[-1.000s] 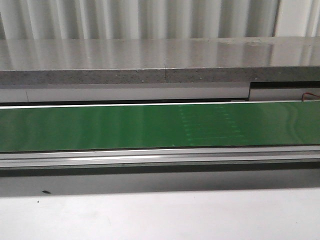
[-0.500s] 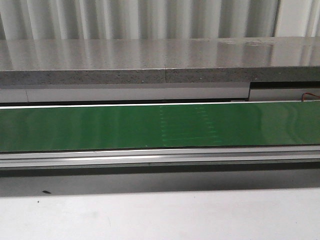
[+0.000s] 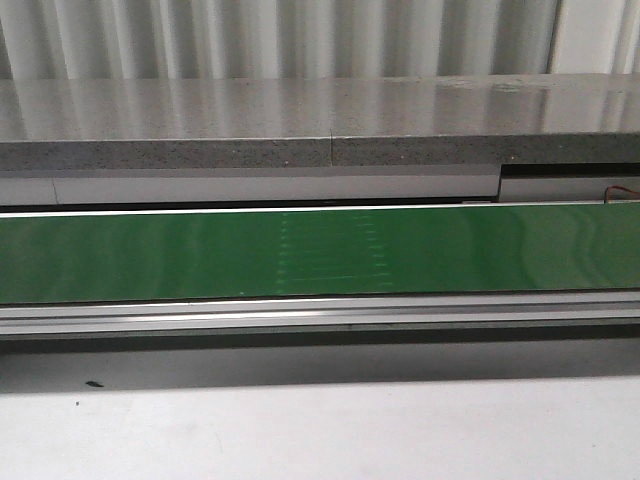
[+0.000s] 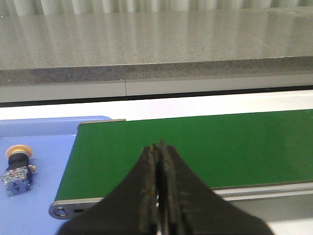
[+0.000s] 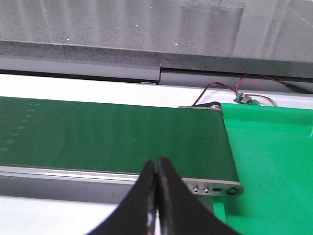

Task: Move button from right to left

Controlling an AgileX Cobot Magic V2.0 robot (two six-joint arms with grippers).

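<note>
The button point(image 4: 17, 165) lies on its side on a blue surface point(image 4: 44, 147) beside the left end of the green conveyor belt point(image 4: 195, 147); its yellow cap, black collar and grey-blue block show in the left wrist view only. My left gripper point(image 4: 158, 145) is shut and empty, above the belt's near edge, to the right of the button and apart from it. My right gripper point(image 5: 156, 160) is shut and empty over the belt's near rail, near the belt's right end. Neither gripper shows in the front view.
The belt point(image 3: 320, 250) runs across the front view with a faint stitched seam point(image 3: 330, 245). A grey stone ledge point(image 3: 320, 130) lies behind it. A bright green mat point(image 5: 274, 156) and red-black wires point(image 5: 230, 90) sit at the belt's right end. A white table point(image 3: 320, 430) lies in front.
The faint seam on the belt has travelled leftward across the front view. No gripper or object has entered that view.
</note>
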